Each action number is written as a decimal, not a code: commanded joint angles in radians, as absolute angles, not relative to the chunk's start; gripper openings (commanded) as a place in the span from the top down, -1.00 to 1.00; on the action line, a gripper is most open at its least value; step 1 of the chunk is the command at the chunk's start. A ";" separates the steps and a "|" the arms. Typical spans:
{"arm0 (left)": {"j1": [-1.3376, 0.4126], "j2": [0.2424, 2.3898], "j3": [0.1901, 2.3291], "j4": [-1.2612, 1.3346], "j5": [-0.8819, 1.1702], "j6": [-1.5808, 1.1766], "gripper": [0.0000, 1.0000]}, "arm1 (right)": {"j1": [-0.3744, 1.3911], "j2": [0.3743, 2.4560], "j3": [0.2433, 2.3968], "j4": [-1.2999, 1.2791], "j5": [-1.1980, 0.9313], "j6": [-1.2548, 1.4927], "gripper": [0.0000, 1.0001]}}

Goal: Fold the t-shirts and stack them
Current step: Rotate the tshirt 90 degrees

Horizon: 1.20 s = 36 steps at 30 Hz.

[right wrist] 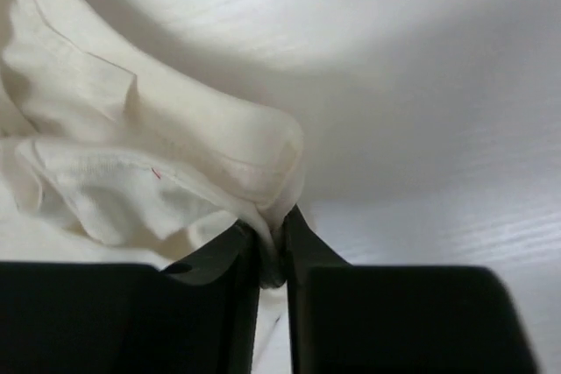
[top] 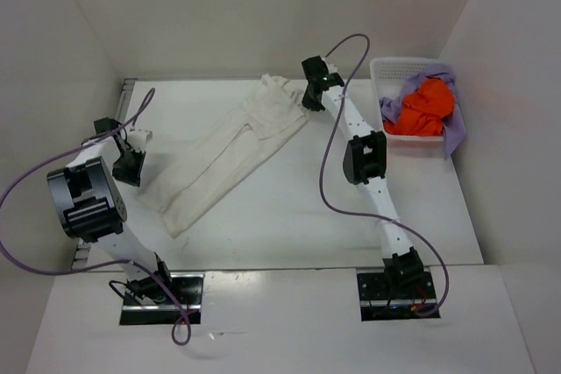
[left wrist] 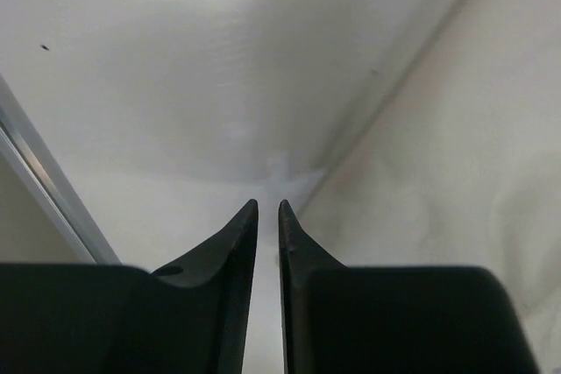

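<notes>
Top external view shows the cream-white t-shirt (top: 228, 159) lying on the table (top: 289, 216) as a long, loosely bunched strip. It runs on a diagonal from near the left arm to the far middle of the table. The right gripper (top: 308, 101) sits at the far, rumpled end of this strip. In the right wrist view its jaws are nearly together on a fold of the cream cloth, and the hem bulges out just above the fingertips, so it has hold of the shirt.

The left gripper (top: 131, 166) is just beside the near-left end of the strip. In the left wrist view its jaws stand almost closed with only a thin slit between them, and cream cloth reaches up along the right side to the tips. I cannot tell whether any of the cloth is pinched there. A metal rail (left wrist: 44, 190) crosses the left of that view.

At the far right of the table stands a white perforated basket (top: 386, 72). The orange t-shirt (top: 421, 107) is heaped inside it on top of the lavender t-shirt (top: 456, 133), which spills over the right rim
</notes>
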<state>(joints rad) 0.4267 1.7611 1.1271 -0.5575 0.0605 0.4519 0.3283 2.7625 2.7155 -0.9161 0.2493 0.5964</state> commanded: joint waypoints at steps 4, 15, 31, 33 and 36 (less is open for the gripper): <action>0.387 1.644 1.040 -0.652 0.097 0.526 0.53 | 0.261 2.847 2.993 -0.904 0.207 0.495 0.57; 0.330 1.448 0.896 -0.781 0.109 0.678 0.50 | 0.190 2.806 3.114 -0.747 0.021 0.400 -0.99; 0.337 1.584 1.045 -0.506 0.192 0.337 -0.12 | 0.774 2.045 1.989 -0.780 0.268 0.541 -0.99; 0.337 1.608 1.045 -0.506 0.218 0.337 -0.12 | 0.784 1.973 1.805 -0.714 0.166 0.624 -0.99; 0.337 1.620 1.045 -0.486 0.227 0.308 -0.14 | 0.882 1.950 1.714 -0.608 0.130 0.692 -0.99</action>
